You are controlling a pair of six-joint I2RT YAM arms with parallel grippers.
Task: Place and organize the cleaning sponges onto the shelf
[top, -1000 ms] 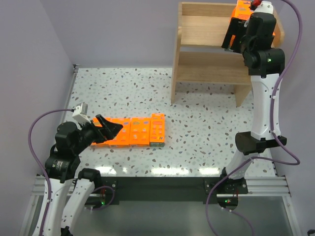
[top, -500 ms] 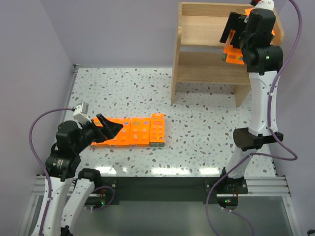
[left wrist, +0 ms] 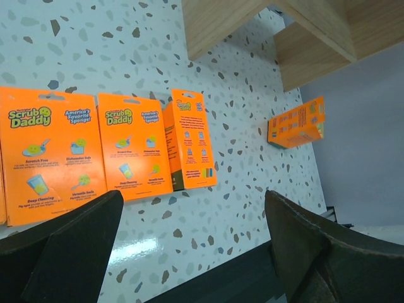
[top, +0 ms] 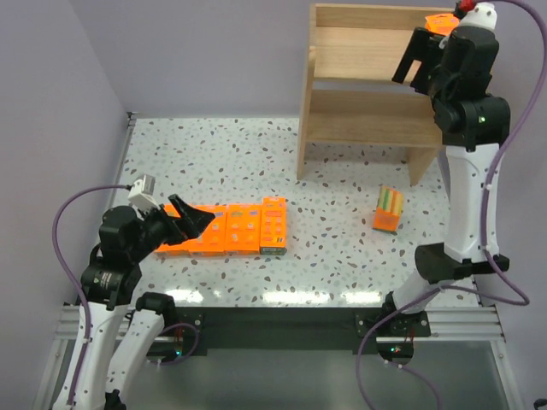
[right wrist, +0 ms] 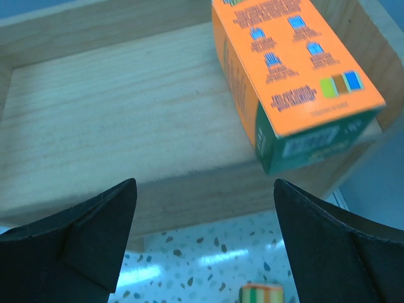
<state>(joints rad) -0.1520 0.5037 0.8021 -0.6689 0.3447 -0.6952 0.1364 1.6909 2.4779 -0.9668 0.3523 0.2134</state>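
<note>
One orange sponge pack (right wrist: 290,69) with a dark green end lies on the top tier of the wooden shelf (top: 359,81), at its right end; it also shows in the top view (top: 438,19). My right gripper (top: 417,58) is open and empty, just in front of that tier and left of the pack (right wrist: 205,183). Another pack (top: 389,209) lies on the table below the shelf's right side (left wrist: 297,123). Several packs (top: 226,228) lie in a row on the table at the near left (left wrist: 129,145). My left gripper (top: 190,220) hangs open and empty above that row's left part (left wrist: 194,196).
The speckled table (top: 342,248) ends in a black rail along its near edge (top: 282,329). Lilac walls close the left and back. The shelf's lower tier (top: 367,128) holds nothing visible. The right arm's upright link (top: 466,196) stands right of the fallen pack.
A pack that was up by the right gripper at the top tier dropped past the shelf front and now lies on the table. The right gripper shifted slightly right. The left arm barely moved.
</note>
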